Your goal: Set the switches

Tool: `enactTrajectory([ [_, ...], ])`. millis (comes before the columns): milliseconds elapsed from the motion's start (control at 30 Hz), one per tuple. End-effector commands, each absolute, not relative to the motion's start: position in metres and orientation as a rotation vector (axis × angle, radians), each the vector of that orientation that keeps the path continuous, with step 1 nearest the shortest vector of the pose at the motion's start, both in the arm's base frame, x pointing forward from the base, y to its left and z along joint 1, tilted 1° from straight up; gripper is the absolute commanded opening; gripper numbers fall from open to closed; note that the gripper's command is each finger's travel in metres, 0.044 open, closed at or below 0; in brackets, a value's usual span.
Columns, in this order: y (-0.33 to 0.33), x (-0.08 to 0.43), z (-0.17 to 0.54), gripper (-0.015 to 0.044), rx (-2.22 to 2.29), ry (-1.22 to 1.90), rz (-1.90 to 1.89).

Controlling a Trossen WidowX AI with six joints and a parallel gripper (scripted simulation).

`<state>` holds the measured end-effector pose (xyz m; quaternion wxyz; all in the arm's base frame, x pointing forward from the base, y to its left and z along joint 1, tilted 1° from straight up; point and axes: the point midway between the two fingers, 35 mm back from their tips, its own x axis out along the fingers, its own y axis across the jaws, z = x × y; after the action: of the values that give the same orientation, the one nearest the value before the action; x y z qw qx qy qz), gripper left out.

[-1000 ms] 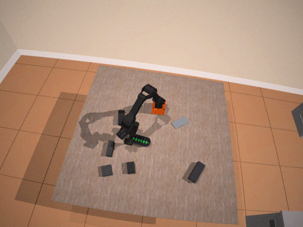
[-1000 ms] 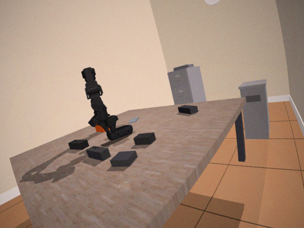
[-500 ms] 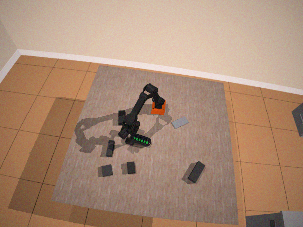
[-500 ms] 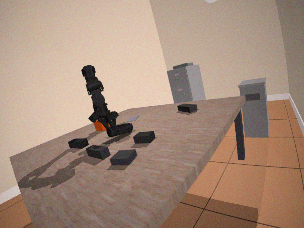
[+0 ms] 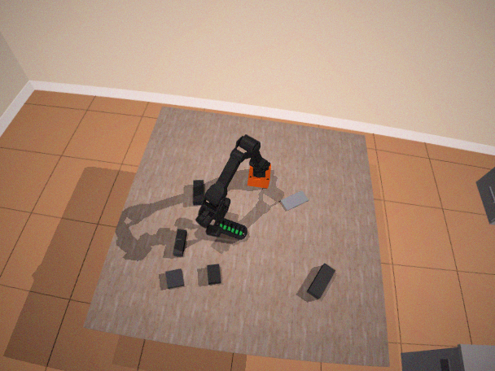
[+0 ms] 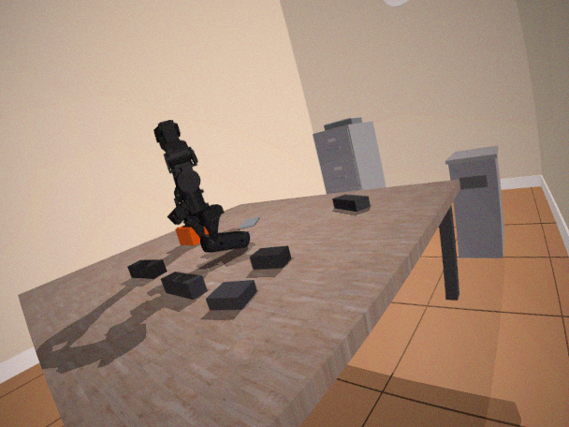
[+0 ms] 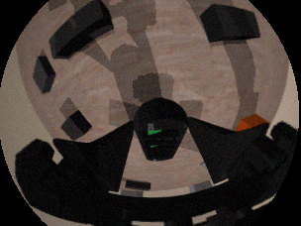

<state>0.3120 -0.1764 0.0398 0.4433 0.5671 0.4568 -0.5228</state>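
The dark grey controller unit (image 5: 229, 232) (image 6: 232, 240) (image 7: 160, 136) is held by one end, a little above the bench, with its shadow below it in the exterior view. Its top with the row of green-ended switches faces up in the top view; the switch settings are too small to tell. My gripper (image 5: 218, 226) (image 6: 206, 242) (image 7: 160, 123) is shut on the unit, one finger on each side of it in the wrist view. The underside label is hidden from all views.
Dark modules lie on the bench (image 5: 265, 309) (image 6: 299, 323): one near the arm (image 5: 198, 192) (image 6: 147, 269), one beside the gripper (image 5: 180, 242) (image 6: 183, 285), two farther forward (image 5: 174, 278) (image 5: 213, 274), and a long one (image 5: 321, 281) (image 6: 351, 202). A light grey plate (image 5: 295, 201) (image 6: 249, 223) lies near the orange base (image 5: 259, 180).
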Motion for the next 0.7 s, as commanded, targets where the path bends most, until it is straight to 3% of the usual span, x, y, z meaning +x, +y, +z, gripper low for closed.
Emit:
enactTrajectory([
  [0, -0.172, 0.313, 0.046, 0.0335, 1.403, 1.122, -1.296],
  [667, -0.16, 0.315, 0.058, 0.0335, 1.371, 1.096, -1.318],
])
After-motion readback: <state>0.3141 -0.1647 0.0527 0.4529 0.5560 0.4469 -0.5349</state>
